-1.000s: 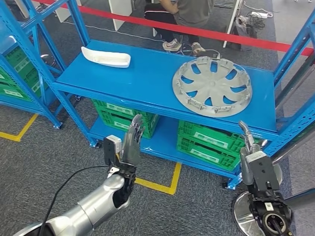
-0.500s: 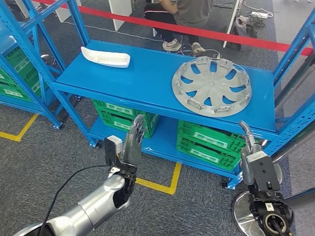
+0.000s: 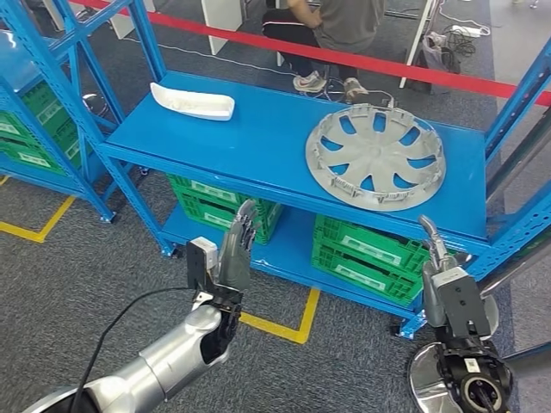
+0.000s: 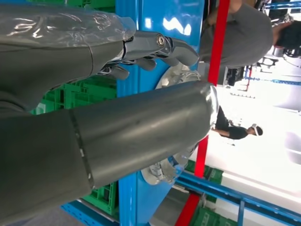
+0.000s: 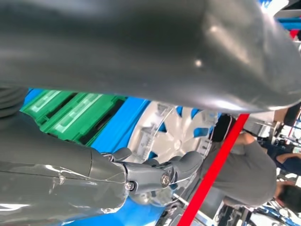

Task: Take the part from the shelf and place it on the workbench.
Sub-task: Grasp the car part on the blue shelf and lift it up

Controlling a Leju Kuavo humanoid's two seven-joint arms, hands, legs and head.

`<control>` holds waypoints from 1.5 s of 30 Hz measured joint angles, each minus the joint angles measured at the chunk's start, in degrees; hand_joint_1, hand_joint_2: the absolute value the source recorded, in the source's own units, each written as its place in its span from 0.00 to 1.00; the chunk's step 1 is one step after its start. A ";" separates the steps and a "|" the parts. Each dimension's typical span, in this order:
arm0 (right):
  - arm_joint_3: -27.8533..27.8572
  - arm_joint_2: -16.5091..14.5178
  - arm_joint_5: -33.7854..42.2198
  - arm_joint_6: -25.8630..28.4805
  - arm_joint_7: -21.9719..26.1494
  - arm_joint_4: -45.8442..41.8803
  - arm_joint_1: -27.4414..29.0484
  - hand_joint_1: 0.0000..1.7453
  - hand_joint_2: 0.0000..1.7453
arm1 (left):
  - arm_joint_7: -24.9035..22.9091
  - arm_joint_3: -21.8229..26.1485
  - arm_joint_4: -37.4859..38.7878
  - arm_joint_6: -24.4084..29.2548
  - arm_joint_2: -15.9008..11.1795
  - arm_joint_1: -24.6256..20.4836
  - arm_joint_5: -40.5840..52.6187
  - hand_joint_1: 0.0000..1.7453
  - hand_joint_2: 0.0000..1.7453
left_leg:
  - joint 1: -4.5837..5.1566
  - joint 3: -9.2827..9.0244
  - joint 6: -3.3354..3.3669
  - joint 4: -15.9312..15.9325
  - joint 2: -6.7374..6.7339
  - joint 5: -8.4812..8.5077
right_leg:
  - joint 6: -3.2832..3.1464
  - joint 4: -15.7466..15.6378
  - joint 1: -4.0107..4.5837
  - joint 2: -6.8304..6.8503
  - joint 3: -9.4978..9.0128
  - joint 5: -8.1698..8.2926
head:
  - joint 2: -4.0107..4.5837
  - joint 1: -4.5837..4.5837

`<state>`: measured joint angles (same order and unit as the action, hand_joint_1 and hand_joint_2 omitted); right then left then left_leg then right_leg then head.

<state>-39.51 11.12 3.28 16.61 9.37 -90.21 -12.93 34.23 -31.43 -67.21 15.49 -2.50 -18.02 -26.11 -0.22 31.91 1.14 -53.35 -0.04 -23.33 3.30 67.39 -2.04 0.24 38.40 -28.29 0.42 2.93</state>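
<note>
Silver and jointed, the robot's left arm reaches up from below, and its left hand (image 3: 234, 254) stands upright in front of the shelf with fingers straight, apart and holding nothing. At the other side the right hand (image 3: 448, 288) is raised too, short of the shelf edge; its fingers also lie spread and bare, as the right wrist view shows against the disc beyond them.

Past both hands, green slatted plastic crates (image 3: 361, 249) sit on the lower level of the blue steel shelf (image 3: 260, 138). On its upper deck lies the round grey plastic wheel cover (image 3: 375, 156), flat, towards the right end, untouched. Well apart from it, at the far left corner, rests a long white curved plastic part (image 3: 192, 101).

Behind a red barrier tape (image 3: 364, 60), a seated person (image 3: 337, 26) is side-on to the rack.

By my judgement the task has barely begun: nothing is grasped, and reaching, lifting and carrying to the workbench all remain.
</note>
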 joint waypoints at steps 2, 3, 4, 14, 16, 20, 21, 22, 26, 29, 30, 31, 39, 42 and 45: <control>0.04 0.00 0.03 0.00 0.08 0.10 -0.04 0.00 0.00 | 0.04 0.00 0.00 -0.20 0.02 -0.07 0.11 0.00 0.00 | -0.33 -0.02 -1.01 -0.78 0.39 -0.61 | 0.55 -7.61 -0.46 -0.29 -3.80 3.05 | 0.00 -0.26; 0.03 -0.01 0.06 0.00 0.14 0.15 -0.04 0.00 0.00 | 0.10 -0.01 -0.01 -0.32 0.02 -0.12 0.21 0.00 0.00 | -0.37 0.17 -1.54 -1.14 0.54 -0.76 | 0.34 -9.86 -0.44 -0.48 -4.98 3.57 | 0.00 -0.31; 0.02 -0.01 0.09 0.00 0.19 0.20 -0.02 0.00 0.00 | 0.15 -0.01 -0.01 -0.42 0.03 -0.15 0.30 0.00 0.00 | -0.37 0.41 -1.96 -1.40 0.66 -0.81 | -0.08 -10.71 -0.26 -0.66 -5.45 3.40 | 0.00 -0.29; 0.22 0.01 0.13 0.09 0.36 0.31 0.06 0.00 0.00 | 0.22 -0.02 0.15 -0.97 0.00 -0.07 0.54 0.00 0.00 | -0.48 10.47 -2.38 -18.57 0.33 -6.13 | -3.66 -11.00 1.31 -0.73 -5.97 2.97 | 0.00 1.14; 0.26 0.01 0.13 0.15 0.36 0.31 0.06 0.00 0.00 | 0.22 -0.02 0.17 -1.03 -0.01 -0.16 0.53 0.00 0.00 | 0.12 7.23 -1.34 -10.94 0.31 -1.68 | -3.77 -11.03 1.48 -0.77 -6.30 2.79 | 0.00 1.19; 0.32 0.01 0.00 0.43 0.33 0.31 0.11 0.00 0.00 | 0.34 -0.04 0.17 -1.06 0.03 -0.62 0.49 0.00 0.00 | 1.25 3.23 -0.36 -2.00 0.01 0.77 | -3.09 -11.18 1.65 -0.74 -6.38 2.35 | 0.00 1.10; 0.36 0.01 -0.09 0.45 0.29 0.31 0.13 0.00 0.00 | 0.37 -0.04 0.17 -1.06 0.04 -0.63 0.49 0.00 0.00 | 1.16 3.04 -0.21 -1.71 0.03 0.83 | -2.82 -11.27 1.61 -0.68 -6.46 2.25 | 0.00 1.08; 0.41 0.01 -0.19 0.48 0.22 0.32 0.14 0.00 0.00 | 0.41 -0.04 0.17 -1.06 0.09 -0.62 0.49 0.00 0.00 | 1.05 2.69 -0.03 -1.29 0.05 0.89 | -2.53 -10.99 1.57 -0.62 -6.39 1.97 | 0.00 1.05; 0.77 0.01 -0.40 0.62 -0.16 0.36 0.20 0.00 0.00 | 0.55 -0.04 0.22 -1.06 0.39 -0.62 0.47 0.00 0.00 | 0.69 1.40 0.72 -0.41 0.03 0.67 | -1.60 0.20 1.41 -0.53 -1.12 -3.28 | 0.00 0.28; 1.02 0.01 -0.42 0.67 -0.50 0.60 0.38 0.00 0.00 | 0.55 -0.04 0.38 -1.04 0.45 -0.30 0.36 0.00 0.00 | 0.63 0.82 0.67 -0.52 0.16 0.11 | -1.11 4.24 1.08 -0.49 1.70 -2.87 | 0.00 0.01; 1.12 0.01 -0.42 0.68 -0.58 0.66 0.37 0.00 0.00 | 0.55 -0.04 0.42 -1.04 0.46 -0.21 0.32 0.00 0.00 | 0.55 0.48 0.50 -0.63 0.24 -0.17 | -1.00 1.09 0.95 -0.47 0.44 -0.62 | 0.00 -0.03; 1.19 0.01 -0.42 0.68 -0.61 0.68 0.35 0.00 0.00 | 0.55 -0.04 0.44 -1.04 0.48 -0.18 0.32 0.00 0.00 | 0.48 0.17 0.26 -0.77 0.30 -0.52 | -0.93 -3.06 0.84 -0.46 -1.38 1.59 | 0.00 -0.07; 1.43 0.01 -0.34 0.54 -0.64 0.79 0.24 0.00 0.00 | 0.62 -0.04 0.47 -0.81 0.52 -0.42 0.30 0.00 0.00 | 0.51 2.09 -1.96 -5.34 0.41 -3.33 | -3.31 -12.06 0.80 -0.74 -6.43 3.69 | 0.00 0.19; 1.41 0.01 -0.32 0.27 -0.63 0.82 0.22 0.00 0.00 | 0.63 -0.04 0.54 -0.52 0.49 -0.23 0.07 0.00 0.00 | 0.11 9.16 -2.45 -17.12 0.38 -7.12 | -3.82 -12.15 0.92 -0.71 -6.61 3.42 | 0.00 0.56; 1.39 0.01 -0.29 0.16 -0.64 0.86 0.26 0.00 0.00 | 0.65 -0.04 0.59 -0.40 0.40 -0.02 -0.14 0.00 0.00 | -0.18 10.03 -2.46 -15.12 0.37 -3.22 | -3.74 -12.14 0.92 -0.80 -7.16 2.92 | 0.00 0.81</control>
<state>-38.12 11.13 2.99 16.78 8.73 -89.35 -12.67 34.88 -31.47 -66.62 15.09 -2.09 -18.04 -26.24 -0.40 41.94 -1.32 -68.48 0.33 -26.55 -0.45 55.25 -1.12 -0.56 31.23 -25.37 0.42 3.74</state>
